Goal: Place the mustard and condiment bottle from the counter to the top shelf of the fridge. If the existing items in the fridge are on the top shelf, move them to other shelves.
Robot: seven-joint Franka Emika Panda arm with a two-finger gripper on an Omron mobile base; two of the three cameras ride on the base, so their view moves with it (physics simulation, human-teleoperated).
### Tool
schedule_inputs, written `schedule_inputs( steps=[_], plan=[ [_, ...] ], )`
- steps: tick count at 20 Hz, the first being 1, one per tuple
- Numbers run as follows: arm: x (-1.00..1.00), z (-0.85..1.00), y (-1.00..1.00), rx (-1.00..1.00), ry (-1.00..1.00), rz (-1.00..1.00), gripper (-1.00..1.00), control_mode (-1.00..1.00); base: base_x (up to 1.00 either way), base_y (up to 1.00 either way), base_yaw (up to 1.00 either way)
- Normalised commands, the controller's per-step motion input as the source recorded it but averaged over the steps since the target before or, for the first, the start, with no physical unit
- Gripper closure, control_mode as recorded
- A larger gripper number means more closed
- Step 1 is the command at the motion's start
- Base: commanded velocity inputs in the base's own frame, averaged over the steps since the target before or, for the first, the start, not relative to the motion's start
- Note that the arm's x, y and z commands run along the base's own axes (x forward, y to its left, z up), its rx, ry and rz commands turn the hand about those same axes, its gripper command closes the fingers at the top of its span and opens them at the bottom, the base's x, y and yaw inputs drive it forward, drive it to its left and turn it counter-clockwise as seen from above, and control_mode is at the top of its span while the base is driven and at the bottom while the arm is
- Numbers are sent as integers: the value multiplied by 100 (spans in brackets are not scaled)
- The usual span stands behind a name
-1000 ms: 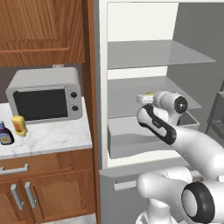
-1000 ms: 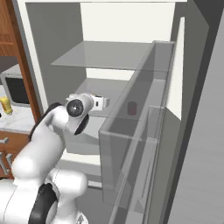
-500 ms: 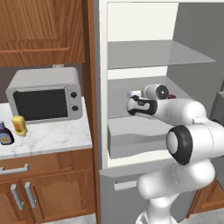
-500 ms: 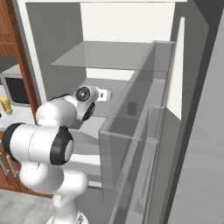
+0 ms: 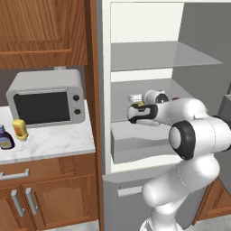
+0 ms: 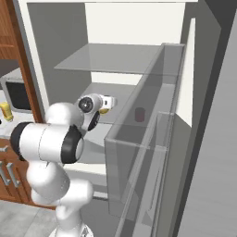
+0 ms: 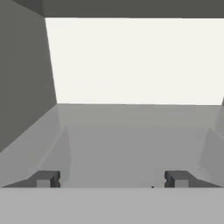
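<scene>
1. One white robot arm with dark joints reaches into the tall white-framed fridge (image 5: 104, 90), its two-finger gripper (image 7: 113, 178) level above a grey shelf (image 7: 131, 144) inside the grey interior.
2. In the hand view the two dark fingertips (image 7: 46, 179) stand wide apart, with bare shelf between them and nothing in their hold.
3. Two bottles stand close together on the white marble counter (image 5: 54, 142) at the far left of the left base view: one small upright yellow mustard bottle (image 5: 19, 129) and one dark condiment bottle with a blue cap (image 5: 5, 137).
4. One silver microwave oven (image 5: 47, 98) sits on the same counter, just right of the bottles, beneath a brown wooden wall cabinet (image 5: 43, 31).
5. In the right base view one small yellow round object (image 6: 104, 110) shows just beside the gripper's wrist, and one small red object (image 6: 139, 114) appears behind the translucent door bin (image 6: 139, 152).
6. One upper grey shelf (image 5: 158, 54) lies bare above the arm.
</scene>
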Motion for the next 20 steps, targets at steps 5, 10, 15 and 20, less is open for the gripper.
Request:
schedule_inputs(
  steps=[5, 10, 15, 20],
  plan=[
    [-47, 98, 19, 0, -6, 0, -100, -100, 0, 0, 0],
    [-96, 100, 2, 0, 2, -3, -100, -100, 0, 0, 0],
    [-100, 98, 0, 0, 6, -1, -100, -100, 0, 0, 0],
    [-100, 76, -1, 0, 12, 0, -100, -100, 0, 0, 0]
  ],
)
